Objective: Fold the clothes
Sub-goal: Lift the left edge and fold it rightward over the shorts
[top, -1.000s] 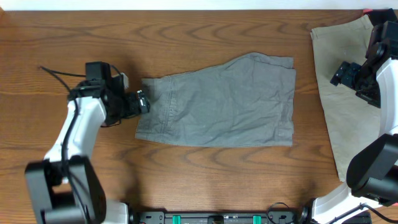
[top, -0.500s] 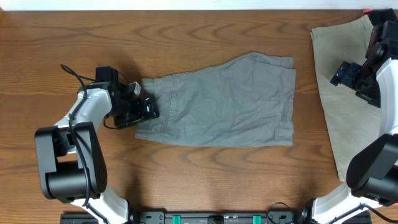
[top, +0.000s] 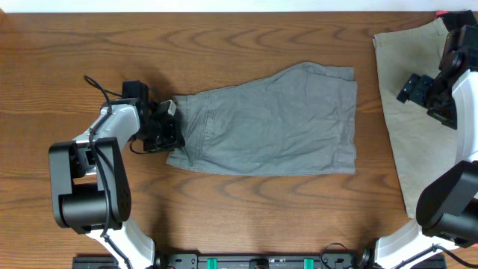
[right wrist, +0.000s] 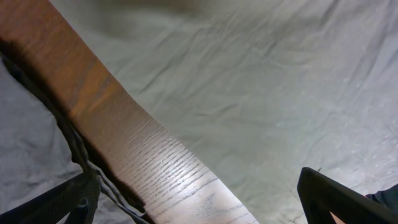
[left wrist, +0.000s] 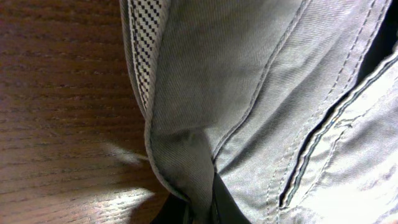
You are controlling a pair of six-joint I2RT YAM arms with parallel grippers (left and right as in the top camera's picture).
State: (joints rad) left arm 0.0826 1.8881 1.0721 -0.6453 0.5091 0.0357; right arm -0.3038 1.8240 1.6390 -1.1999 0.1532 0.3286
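The dark grey shorts (top: 272, 123) lie flat and spread in the middle of the wooden table (top: 261, 217), waistband to the robot's left and leg hems to its right. The left gripper (top: 170, 133) sits at the lower left corner of the waistband, closed on the cloth. In the left wrist view, a fold of the waistband edge (left wrist: 186, 162) is gathered and pinched between 2 dark fingers (left wrist: 219, 204) at the bottom of the frame. That view also shows a black-and-white checked lining (left wrist: 146, 37) inside the waistband and a double-stitched pocket seam (left wrist: 311, 149) running diagonally.

The light khaki shorts (top: 418, 149) lie at the right end of the table, well apart from the grey pair. The right gripper (top: 412, 88) hangs above them, not touching. In the right wrist view its 2 fingers (right wrist: 336, 199) stand wide apart at the bottom corners with nothing between them. Below it lie the khaki cloth (right wrist: 261, 93), a strip of bare wood (right wrist: 124, 143), and the grey cloth (right wrist: 25, 143) beyond that strip.
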